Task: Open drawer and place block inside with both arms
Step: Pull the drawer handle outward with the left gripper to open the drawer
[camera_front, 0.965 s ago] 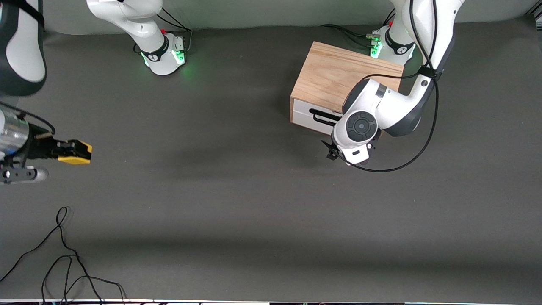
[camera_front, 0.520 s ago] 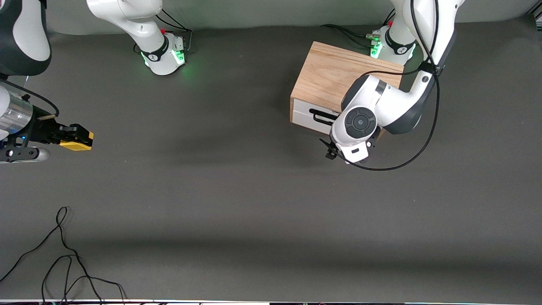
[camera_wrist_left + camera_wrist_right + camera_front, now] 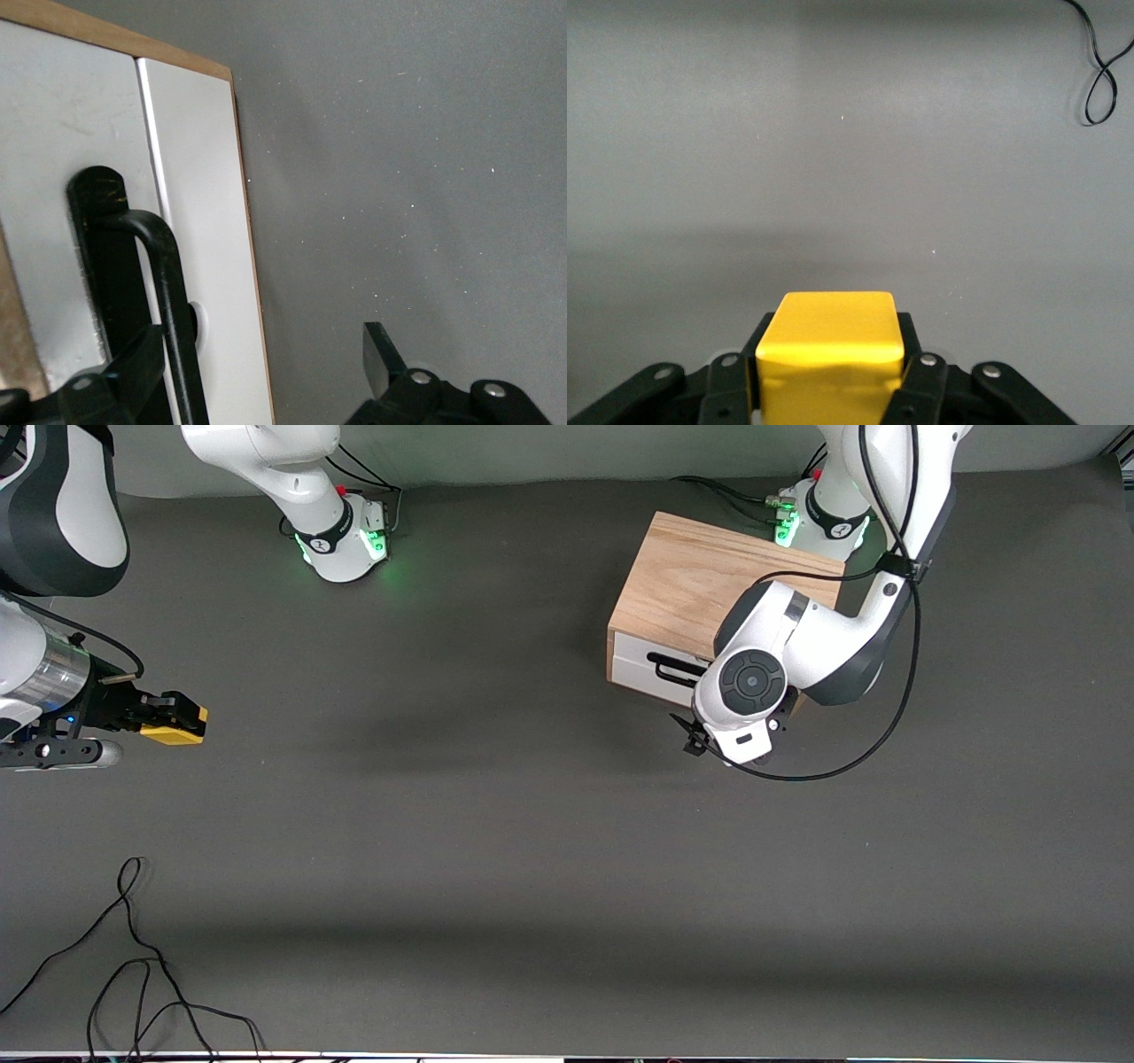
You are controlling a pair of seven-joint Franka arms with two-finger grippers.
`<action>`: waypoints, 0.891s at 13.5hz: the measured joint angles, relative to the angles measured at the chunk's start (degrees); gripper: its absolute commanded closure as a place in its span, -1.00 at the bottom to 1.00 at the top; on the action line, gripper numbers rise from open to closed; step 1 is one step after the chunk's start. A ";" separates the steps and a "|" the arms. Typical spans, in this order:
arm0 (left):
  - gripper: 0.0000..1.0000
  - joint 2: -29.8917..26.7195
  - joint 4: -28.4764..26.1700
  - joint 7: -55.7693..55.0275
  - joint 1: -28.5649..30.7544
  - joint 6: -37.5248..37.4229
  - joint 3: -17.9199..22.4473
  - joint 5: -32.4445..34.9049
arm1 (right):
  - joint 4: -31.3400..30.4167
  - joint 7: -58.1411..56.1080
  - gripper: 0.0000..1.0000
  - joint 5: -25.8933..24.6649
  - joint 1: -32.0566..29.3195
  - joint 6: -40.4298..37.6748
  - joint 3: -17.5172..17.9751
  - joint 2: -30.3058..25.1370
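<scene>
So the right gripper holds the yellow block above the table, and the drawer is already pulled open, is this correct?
Not quite. The drawer is not open: the front view shows its white front flush with the wooden box. The right gripper does hold the yellow block above the table.

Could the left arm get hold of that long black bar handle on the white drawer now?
Probably yes: the left gripper sits at the black bar handle, jaws open, one finger beside it, nothing between.

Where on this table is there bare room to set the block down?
Bare mat runs from the right hand, shut on the block, to the drawer. It is crowded in front of the drawer, where the open left hand sits, and at the loose cable.
</scene>
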 measured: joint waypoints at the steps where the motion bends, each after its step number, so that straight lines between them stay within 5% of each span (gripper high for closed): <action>1: -1.00 0.07 -0.05 -0.03 0.00 -0.02 0.02 0.10 | 0.00 0.30 0.72 0.00 0.00 0.06 -0.01 -0.01; 12: -1.00 2.72 -0.18 -0.18 0.00 2.43 0.10 2.17 | -0.01 3.32 0.72 -1.24 0.00 0.09 -0.12 -0.02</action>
